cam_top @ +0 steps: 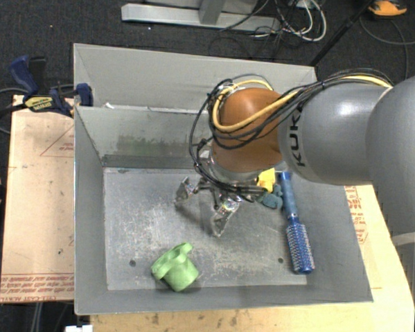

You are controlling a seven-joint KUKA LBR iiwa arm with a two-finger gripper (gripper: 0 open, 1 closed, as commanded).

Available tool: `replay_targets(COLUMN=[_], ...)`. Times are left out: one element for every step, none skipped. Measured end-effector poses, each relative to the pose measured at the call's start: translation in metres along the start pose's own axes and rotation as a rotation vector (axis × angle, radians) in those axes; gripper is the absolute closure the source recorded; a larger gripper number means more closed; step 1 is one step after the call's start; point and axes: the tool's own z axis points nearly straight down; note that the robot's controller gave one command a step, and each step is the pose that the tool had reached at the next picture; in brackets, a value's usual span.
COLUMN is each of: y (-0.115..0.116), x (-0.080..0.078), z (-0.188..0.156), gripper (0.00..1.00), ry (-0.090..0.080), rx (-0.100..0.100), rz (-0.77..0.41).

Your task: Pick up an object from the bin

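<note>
Hanging over the middle of the grey metal bin, the pincer is pointing down at a bare, scratched patch of floor. Its two fingers are standing spread apart, and nothing is sitting between them. One fingertip is reaching toward the view's left, the other toward the front. Whether either is touching the floor I cannot tell. Above the pincer, the orange cover on the wrist is bulging out, with yellow and black cables looping over it. The thick grey arm is coming in from the view's right.

No thing is lying under the pincer. Nearest to it, just beside it on the view's right, a small yellow piece is peeking out from under the wrist. A teal piece is lying against it, too hidden to name. Farther to the pincer's right, a blue brush is lying flat. Its handle is starting beside the yellow piece and its round bristled head is pointing toward the bin's front right.

In front of the pincer and a little to its left, well apart from it, a crumpled green lump is resting alone near the front wall.
</note>
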Motion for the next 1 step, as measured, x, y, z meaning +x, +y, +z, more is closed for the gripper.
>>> replay_targets(y=[-0.0435], x=[0.0993], z=[-0.0623], gripper=[0.0], ry=[0.007], rx=[-0.001], rz=[-0.199])
